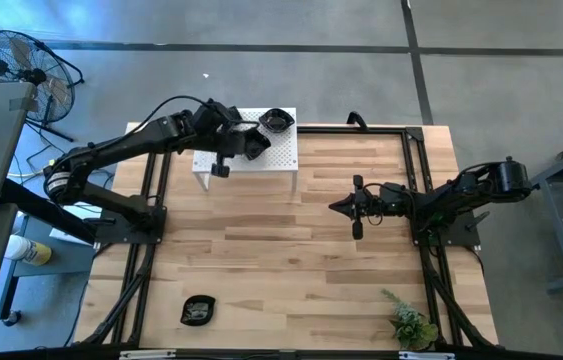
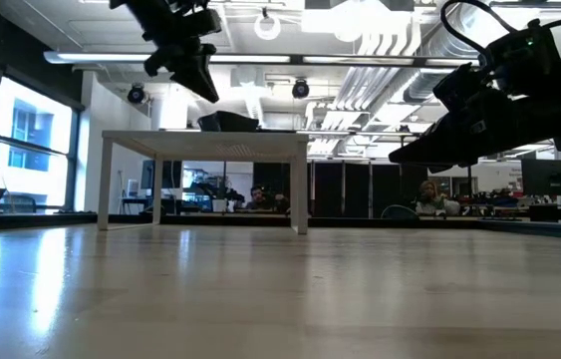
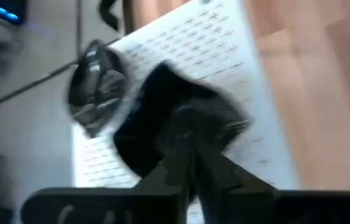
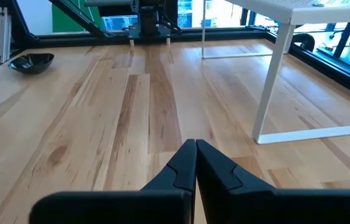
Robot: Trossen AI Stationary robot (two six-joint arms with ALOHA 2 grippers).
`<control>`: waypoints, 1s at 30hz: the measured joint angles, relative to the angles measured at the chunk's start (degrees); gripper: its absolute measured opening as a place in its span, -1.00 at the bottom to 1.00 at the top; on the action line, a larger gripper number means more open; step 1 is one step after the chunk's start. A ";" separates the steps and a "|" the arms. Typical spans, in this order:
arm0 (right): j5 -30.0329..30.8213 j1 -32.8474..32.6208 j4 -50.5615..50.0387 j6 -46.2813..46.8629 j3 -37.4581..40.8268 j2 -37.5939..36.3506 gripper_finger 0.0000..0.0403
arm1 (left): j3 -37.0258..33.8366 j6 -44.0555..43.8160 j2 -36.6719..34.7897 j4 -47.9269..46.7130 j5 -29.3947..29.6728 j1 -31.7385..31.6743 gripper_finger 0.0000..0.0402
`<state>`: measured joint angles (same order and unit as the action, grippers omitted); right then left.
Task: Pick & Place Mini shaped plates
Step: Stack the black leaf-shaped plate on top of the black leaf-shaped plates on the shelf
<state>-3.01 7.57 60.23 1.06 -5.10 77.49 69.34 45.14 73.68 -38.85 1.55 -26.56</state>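
Left gripper (image 3: 190, 146) is above the white perforated platform (image 1: 276, 160), jaws clenched on a black mini plate (image 3: 162, 118). A second plate (image 1: 277, 121) sits at the platform's far right corner, another (image 1: 198, 310) on the near-left surface (image 1: 291, 260). Right gripper (image 4: 194, 163) idles, jaws clenched empty. Risk: the edge grip looks shallow; the plate may slip.

Three glossy black mini plates in view. One plate (image 1: 278, 121), wavy-rimmed, sits at far corner of white perforated platform (image 1: 281, 158). Second plate (image 1: 254, 144) pinched between left gripper (image 1: 259, 146) jaws, above platform, just beside first. Third plate (image 1: 198, 310) lies alone on desk (image 1: 291, 250) near front edge, well apart.
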 joint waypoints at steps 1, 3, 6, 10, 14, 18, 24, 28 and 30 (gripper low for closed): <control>0.00 0.01 0.00 0.06 0.00 0.00 -0.97 | 0.00 -1.31 -0.03 -0.86 -0.54 0.97 -0.95; 0.10 0.00 0.00 0.13 0.00 0.00 -0.97 | 0.00 -3.90 -0.08 -2.25 -2.69 3.02 -0.97; 1.20 0.02 0.00 0.08 0.00 0.00 -0.98 | 0.02 -11.20 -0.08 -1.99 -4.07 6.09 -0.91; 1.22 0.00 -0.01 0.06 0.00 0.00 -0.99 | 0.02 -15.62 1.09 -3.21 -1.54 10.84 -0.90; 1.16 0.00 -0.02 0.17 0.00 0.00 -0.97 | 0.02 -21.20 1.25 -6.98 -1.15 16.97 -0.99; 1.13 0.00 -0.02 0.36 0.00 0.00 -0.99 | 0.02 -30.79 1.25 -9.95 -0.99 23.38 -0.99; 1.07 -0.17 -0.02 0.59 0.00 0.00 -0.98 | -1.97 -44.70 1.23 -12.14 -1.43 33.01 -1.00; 0.29 -0.22 -0.03 0.59 0.00 0.00 -0.97 | -6.88 -55.68 1.21 -11.77 -2.08 37.99 -1.00; -0.45 -0.22 -0.26 0.55 0.00 0.00 -0.98 | -10.06 -60.59 1.14 -11.89 -2.31 40.60 -1.00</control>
<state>-3.46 7.35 59.97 1.61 -5.10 77.49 59.29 -15.45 74.83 -50.74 -0.77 14.04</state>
